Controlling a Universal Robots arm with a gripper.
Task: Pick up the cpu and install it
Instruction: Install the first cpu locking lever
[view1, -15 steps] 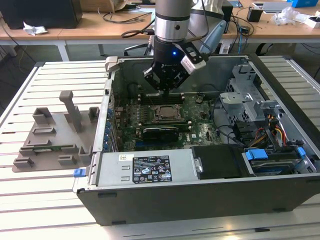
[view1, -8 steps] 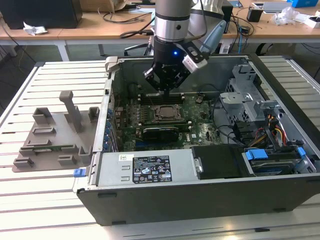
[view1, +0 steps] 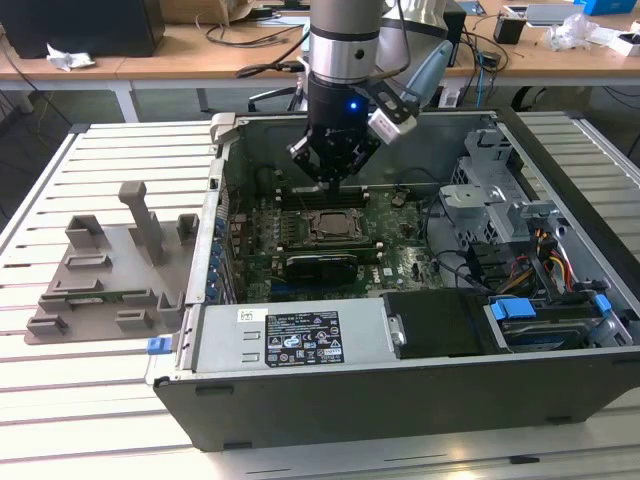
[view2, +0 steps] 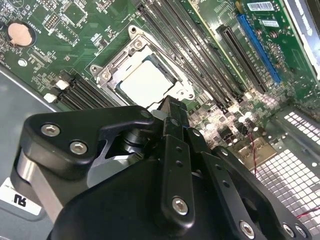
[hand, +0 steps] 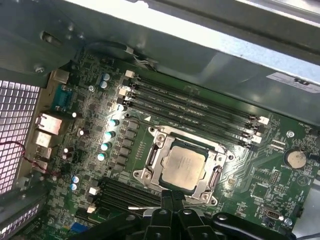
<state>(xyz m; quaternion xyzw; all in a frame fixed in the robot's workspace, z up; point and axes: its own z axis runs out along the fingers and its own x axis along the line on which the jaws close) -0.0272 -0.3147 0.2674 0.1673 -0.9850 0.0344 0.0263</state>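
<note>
Arm (view1: 345, 40): we log it upright, wrist down inside the open computer case (view1: 300, 400). Fingers (hand: 168, 197) pressed together (nothing between them), just above the cpu (hand: 184, 162) lying in the mid-board socket (hand: 150, 167).

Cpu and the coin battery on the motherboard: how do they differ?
The cpu is square; the coin battery is round. The cpu is larger than the coin battery. The cpu sits inside a metal socket frame; the coin battery lies outside it. Both lie flat on the motherboard.
</note>
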